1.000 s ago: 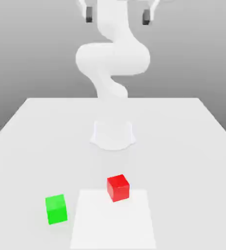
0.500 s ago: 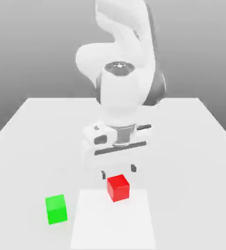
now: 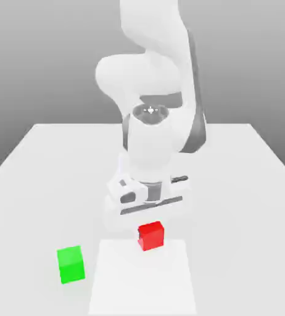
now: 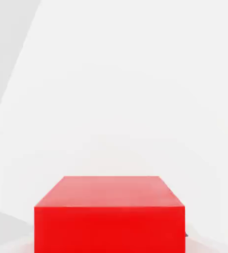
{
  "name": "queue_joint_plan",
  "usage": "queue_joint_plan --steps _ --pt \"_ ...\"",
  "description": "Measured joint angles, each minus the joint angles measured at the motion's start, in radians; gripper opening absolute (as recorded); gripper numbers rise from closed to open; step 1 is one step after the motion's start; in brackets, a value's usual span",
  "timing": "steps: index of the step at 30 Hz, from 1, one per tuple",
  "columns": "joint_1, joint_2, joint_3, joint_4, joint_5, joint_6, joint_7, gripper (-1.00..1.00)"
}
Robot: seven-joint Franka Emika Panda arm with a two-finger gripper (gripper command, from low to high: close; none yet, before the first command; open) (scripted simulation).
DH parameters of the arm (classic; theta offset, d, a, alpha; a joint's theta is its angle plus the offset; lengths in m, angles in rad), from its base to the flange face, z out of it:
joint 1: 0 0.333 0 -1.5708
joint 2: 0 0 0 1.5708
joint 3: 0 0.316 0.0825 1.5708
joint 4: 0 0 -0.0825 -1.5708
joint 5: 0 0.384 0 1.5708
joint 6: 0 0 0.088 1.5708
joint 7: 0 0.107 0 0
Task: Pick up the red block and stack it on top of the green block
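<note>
Gripper (image 3: 150, 234) has the red block (image 3: 152, 237) pinched tight, and the green block (image 3: 71, 265) sits apart, toward the table's (image 3: 231, 185) edge on the exterior view's left.

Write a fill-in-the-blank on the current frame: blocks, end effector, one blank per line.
1. The block at the end effector is colored ____.
2. The green block stands toward the exterior view's ____ from the other block.
3. In the exterior view, the number of blocks seen is ____.

Missing words: red; left; two
</note>
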Motion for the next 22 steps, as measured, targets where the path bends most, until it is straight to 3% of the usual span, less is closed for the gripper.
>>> queue_joint_plan --steps 4,13,18,19,22 --pt "-0.012 -0.119 -0.011 -0.002 -0.004 -0.117 -0.003 -1.00" --pt "-0.227 -0.045 -0.183 0.248 -0.006 -0.292 -0.071 -1.00" --pt "-0.259 0.113 -0.149 0.282 0.064 -0.171 -0.129 -1.00" --pt "-0.260 0.149 -0.144 0.284 0.084 -0.138 -0.144 1.00" --pt "-0.260 0.149 -0.144 0.284 0.084 -0.138 -0.144 1.00"
